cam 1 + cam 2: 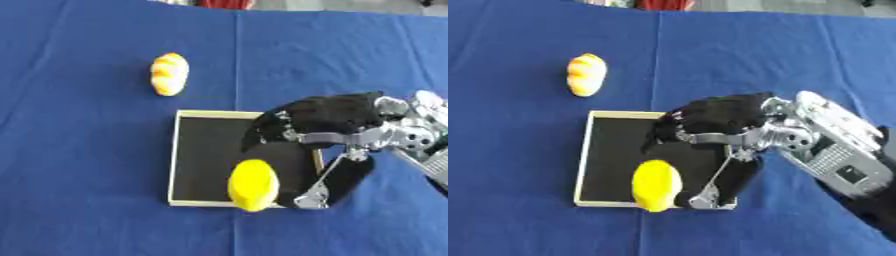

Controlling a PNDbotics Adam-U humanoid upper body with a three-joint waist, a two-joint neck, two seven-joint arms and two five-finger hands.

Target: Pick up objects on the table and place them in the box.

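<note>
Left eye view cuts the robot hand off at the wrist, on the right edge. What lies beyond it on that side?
Observer: In the right eye view the right robot hand, over the box, runs back into a silver forearm that slants toward the lower right.
Operator: Does that forearm end inside the picture?
Observer: No. A black part of the arm behind it reaches the lower right edge of the view.
</note>
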